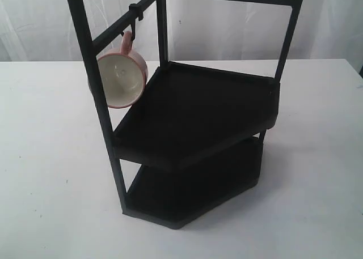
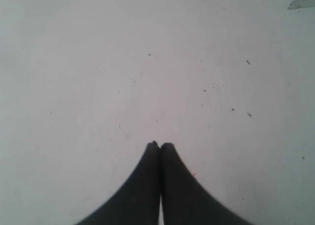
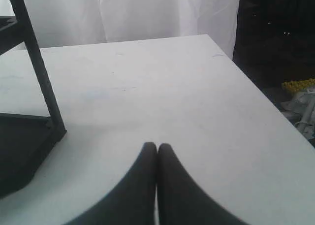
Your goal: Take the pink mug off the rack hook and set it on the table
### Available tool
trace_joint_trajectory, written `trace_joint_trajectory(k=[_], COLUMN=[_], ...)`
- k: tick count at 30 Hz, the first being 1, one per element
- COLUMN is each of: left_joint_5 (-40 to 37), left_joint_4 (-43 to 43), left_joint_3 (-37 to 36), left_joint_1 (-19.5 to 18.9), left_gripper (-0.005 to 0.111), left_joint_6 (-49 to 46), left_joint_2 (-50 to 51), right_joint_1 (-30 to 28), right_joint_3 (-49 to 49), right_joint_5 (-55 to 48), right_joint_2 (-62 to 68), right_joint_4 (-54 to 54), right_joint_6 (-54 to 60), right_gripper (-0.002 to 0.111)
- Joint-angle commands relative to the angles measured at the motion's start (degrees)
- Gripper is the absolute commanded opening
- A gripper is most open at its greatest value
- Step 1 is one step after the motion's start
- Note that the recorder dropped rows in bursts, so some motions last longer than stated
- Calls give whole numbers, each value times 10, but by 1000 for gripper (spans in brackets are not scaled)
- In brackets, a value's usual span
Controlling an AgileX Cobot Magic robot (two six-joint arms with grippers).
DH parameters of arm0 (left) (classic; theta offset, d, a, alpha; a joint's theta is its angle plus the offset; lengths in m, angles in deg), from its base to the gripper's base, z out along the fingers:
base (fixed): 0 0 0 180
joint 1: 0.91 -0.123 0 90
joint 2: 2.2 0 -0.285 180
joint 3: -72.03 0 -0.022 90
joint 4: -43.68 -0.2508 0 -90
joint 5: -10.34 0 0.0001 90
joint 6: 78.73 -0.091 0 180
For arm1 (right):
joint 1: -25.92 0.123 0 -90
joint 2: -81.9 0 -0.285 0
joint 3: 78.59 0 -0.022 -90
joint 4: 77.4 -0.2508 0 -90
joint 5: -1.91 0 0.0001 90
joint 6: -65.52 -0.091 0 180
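Note:
The pink mug (image 1: 121,76) hangs by its handle from the rack hook (image 1: 133,22), its cream inside facing the exterior camera. The hook clips to an upper bar of the black rack (image 1: 193,109), which stands on the white table (image 1: 45,174). Neither arm shows in the exterior view. My left gripper (image 2: 160,145) is shut, with only bare table under it. My right gripper (image 3: 157,146) is also shut and empty, over the table beside a rack leg (image 3: 42,72). The mug is out of both wrist views.
The rack's two black shelves (image 1: 187,179) hold nothing. In the right wrist view the table edge (image 3: 256,94) runs close by, with dark floor and yellow clutter (image 3: 298,84) beyond. A white curtain (image 1: 227,26) hangs behind the table.

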Motion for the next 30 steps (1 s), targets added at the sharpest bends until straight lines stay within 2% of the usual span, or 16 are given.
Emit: trace_joint_trajectory(k=[1,4,9,14,18,21,23,27,30], left_joint_5=[11,36,115,215,267,241,200,112,102], left_joint_4=[-61,-110,-104,29,38,38,38,44,55], left_joint_3=[-3,-3,-3,-3,-3,-3,-3,-3,-3], left_joint_1=[-1,-1,-1,-1,-1,-1,-1,-1,-1], left_gripper=[0,0,0,0,0,0,0,0,0], left_joint_6=[-62,-92,-86,79,184,316,365,372,372], left_joint_2=[-2,-2,-2,-2,-2,-2,-2,-2,-2], right_joint_1=[-6,-6,-6,-6,-6,-6,-6,-6,-6], right_joint_3=[2,2,2,2,2,2,2,2,2], right_joint_5=[5,5,5,5,5,5,5,5,5], right_joint_2=[-2,-2,-2,-2,-2,-2,-2,-2,-2], right_joint_4=[4,4,4,4,4,4,4,4,4], right_joint_6=[-3,-3,-3,-3,-3,-3,-3,-3,-3], right_gripper=[0,0,0,0,0,0,0,0,0])
